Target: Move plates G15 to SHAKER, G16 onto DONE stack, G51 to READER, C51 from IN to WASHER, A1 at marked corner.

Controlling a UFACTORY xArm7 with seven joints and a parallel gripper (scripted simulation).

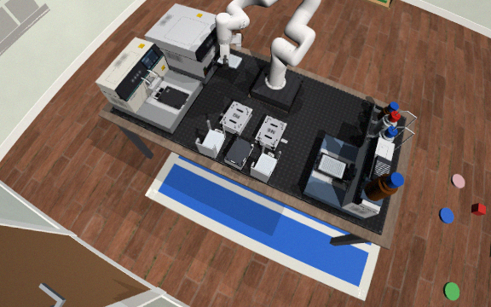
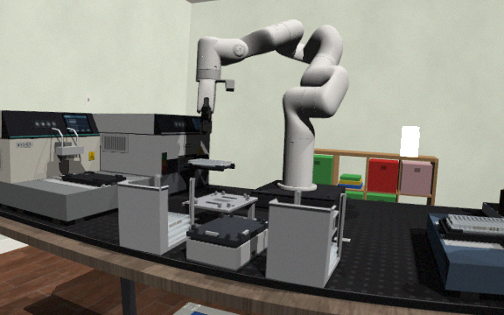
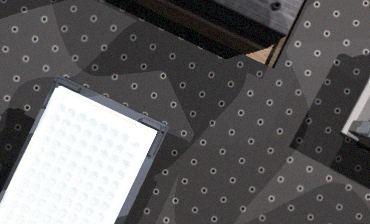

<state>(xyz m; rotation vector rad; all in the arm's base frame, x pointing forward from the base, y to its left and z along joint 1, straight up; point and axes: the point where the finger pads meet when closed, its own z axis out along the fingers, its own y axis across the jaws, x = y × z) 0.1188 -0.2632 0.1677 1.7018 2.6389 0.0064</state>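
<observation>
You have the black perforated deck [image 1: 322, 107] as your landmark: a matte board dotted with ringed holes, carrying every station. At its far left corner stand two boxy beige-and-grey instruments, the washer [image 1: 130, 77] and a second housing [image 1: 181, 34] whose label you cannot read from above. At the deck's right end the blue dispenser [image 1: 335, 188] holds a white well plate [image 1: 332, 165]; its label is too small to make out. Toward the deck's front edge sit two white open-topped racks [image 2: 140, 219] [image 2: 300, 241], whose walls hide most of the stacks inside. The white jointed arm [image 2: 309, 109] rises from the deck's back centre and reaches left. Its gripper [image 2: 206, 115] hangs above a white plate on a raised tray [image 1: 233, 61] near the deck's back-left corner; in the wrist view that dimpled plate [image 3: 81, 165] in its grey frame runs off the lower left edge. The fingers stand fully spread, holding and touching nothing, though you cannot see them in the wrist view.
</observation>
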